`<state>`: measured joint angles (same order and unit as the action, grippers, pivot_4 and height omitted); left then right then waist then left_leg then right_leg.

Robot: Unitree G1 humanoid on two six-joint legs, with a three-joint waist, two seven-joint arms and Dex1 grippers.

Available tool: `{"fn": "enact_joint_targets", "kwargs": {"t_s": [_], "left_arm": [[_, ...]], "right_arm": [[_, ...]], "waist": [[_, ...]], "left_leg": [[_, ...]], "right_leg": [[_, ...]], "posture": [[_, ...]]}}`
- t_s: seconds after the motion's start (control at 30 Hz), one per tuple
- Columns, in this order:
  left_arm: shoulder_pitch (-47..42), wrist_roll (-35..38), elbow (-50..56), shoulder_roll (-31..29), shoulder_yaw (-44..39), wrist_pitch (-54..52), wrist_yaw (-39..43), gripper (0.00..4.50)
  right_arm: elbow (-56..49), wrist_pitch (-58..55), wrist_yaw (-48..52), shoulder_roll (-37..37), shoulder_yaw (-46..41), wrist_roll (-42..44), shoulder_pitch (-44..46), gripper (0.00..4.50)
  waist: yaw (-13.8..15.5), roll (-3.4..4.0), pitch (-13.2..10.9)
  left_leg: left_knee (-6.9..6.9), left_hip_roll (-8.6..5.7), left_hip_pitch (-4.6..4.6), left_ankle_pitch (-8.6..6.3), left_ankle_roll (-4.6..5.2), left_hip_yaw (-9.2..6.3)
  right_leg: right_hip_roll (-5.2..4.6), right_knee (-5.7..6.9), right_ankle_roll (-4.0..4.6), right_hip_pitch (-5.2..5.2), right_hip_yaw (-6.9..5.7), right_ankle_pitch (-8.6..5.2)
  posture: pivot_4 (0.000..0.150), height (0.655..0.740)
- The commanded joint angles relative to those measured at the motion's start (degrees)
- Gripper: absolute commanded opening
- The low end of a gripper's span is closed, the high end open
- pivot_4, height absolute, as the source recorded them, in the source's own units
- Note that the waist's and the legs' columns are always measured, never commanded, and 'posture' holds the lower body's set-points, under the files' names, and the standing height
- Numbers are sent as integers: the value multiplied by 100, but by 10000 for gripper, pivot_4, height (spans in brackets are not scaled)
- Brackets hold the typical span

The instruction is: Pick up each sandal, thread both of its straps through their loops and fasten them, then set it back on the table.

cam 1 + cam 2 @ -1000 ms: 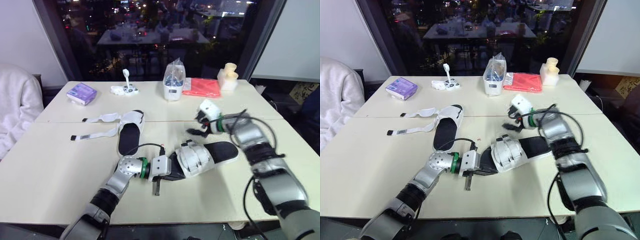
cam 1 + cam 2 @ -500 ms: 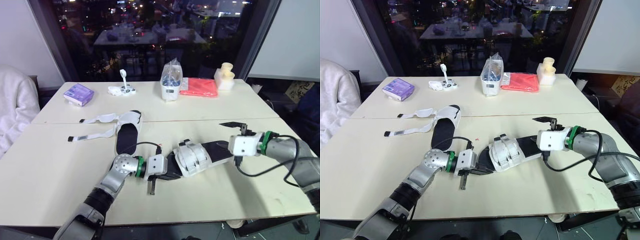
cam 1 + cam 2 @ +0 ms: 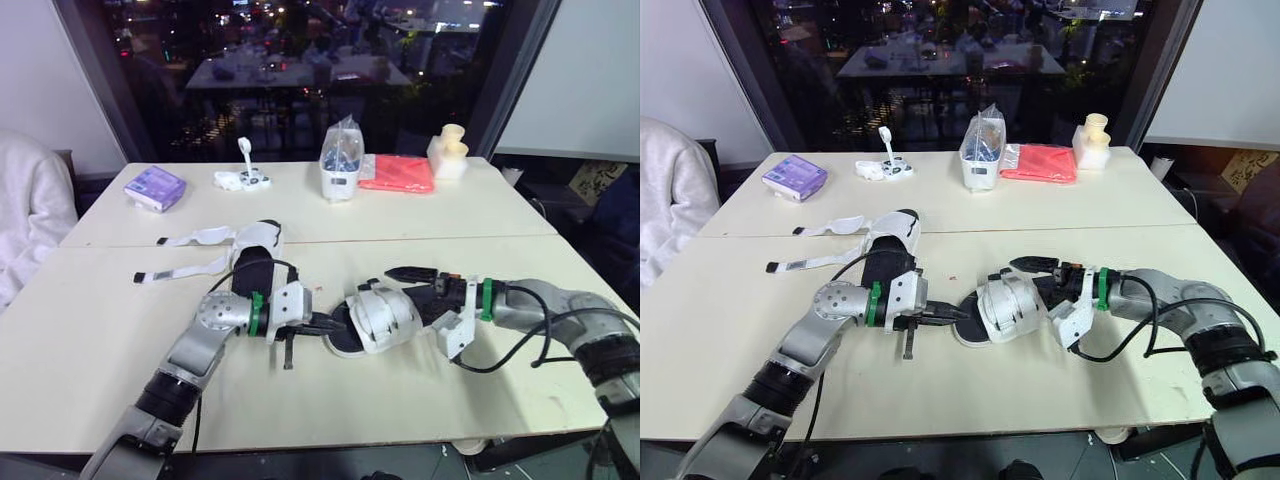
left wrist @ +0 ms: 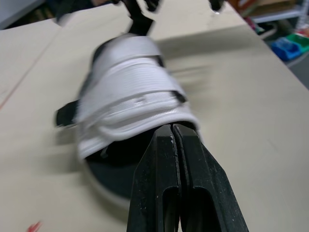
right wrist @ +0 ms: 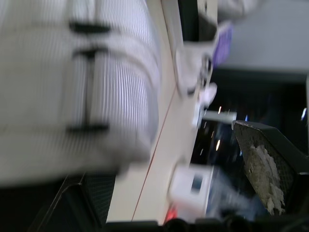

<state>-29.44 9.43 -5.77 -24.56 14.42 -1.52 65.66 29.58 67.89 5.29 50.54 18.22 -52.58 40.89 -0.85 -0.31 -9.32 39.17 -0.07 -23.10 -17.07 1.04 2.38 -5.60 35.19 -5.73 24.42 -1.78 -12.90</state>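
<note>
L gripper is clenching its two black fingers tight together, tips touching the near end of the strapped sandal directly ahead. Whether any sole is being pinched betw. them can't be told. R gripper is facing the same sandal from the opp. end. It is standing spread wide, one finger to either side of the heel part, and is grasping nothing as far as the pics show.

Betw. the two grippers, this sandal appears to be resting on the table, toe end toward L gripper and heel end toward R. Both its white straps are lying flat across the top and running through their black loops, so it is looking fastened and set down. Judged from that, sandal no. 1 is done, or all but released.

Just behind L gripper, beside its wrist and on the far side from the robot, the second sandal is lying flat. Its two straps are trailing loose across the table, away from both grippers, neither one threaded. That whole half is looking undone: pickup, threading both straps, fastening and putting back. Approx. halfway through the task.

Well beyond both grippers, a purple box, a clear bag and a red cloth are sitting along the table's far side, clear of the work.
</note>
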Motion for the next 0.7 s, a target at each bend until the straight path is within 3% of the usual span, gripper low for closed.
{"fn": "enact_joint_targets", "kwargs": {"t_s": [0.03,0.23,0.33,0.57,0.7], "left_arm": [[32,154,330,-71,-222,-149,-173,0],[45,219,385,-95,-395,-333,-420,0],[78,193,376,-160,-482,-311,-558,0],[146,219,456,-203,-561,-343,-761,0],[193,258,572,-196,-615,-404,-882,0]], "right_arm": [[34,479,-732,-109,320,-611,289,40207],[161,674,-1775,-257,933,-1546,658,40207],[285,668,-2042,-289,1132,-1722,799,32255],[605,351,-2355,-208,1316,-1779,997,1767],[913,-60,-2073,-204,1016,-1145,1003,27]], "waist": [[10,0,0],[4,-1,-1],[-12,-1,-1],[-19,0,-1],[-4,-1,-1]], "left_leg": [[-1,0,0,1,-1,0],[0,-2,-3,3,-6,4],[0,-2,-1,6,-10,5],[-2,-1,3,7,-12,9],[-1,-1,2,7,-12,10]], "right_leg": [[0,0,0,0,0,0],[-1,-1,1,1,4,-1],[0,3,1,2,4,-1],[2,6,0,1,7,0],[1,6,1,1,8,0]], "posture": [[1500,7400],[1500,7400],[1500,7400],[1500,7400],[1500,7400]]}}
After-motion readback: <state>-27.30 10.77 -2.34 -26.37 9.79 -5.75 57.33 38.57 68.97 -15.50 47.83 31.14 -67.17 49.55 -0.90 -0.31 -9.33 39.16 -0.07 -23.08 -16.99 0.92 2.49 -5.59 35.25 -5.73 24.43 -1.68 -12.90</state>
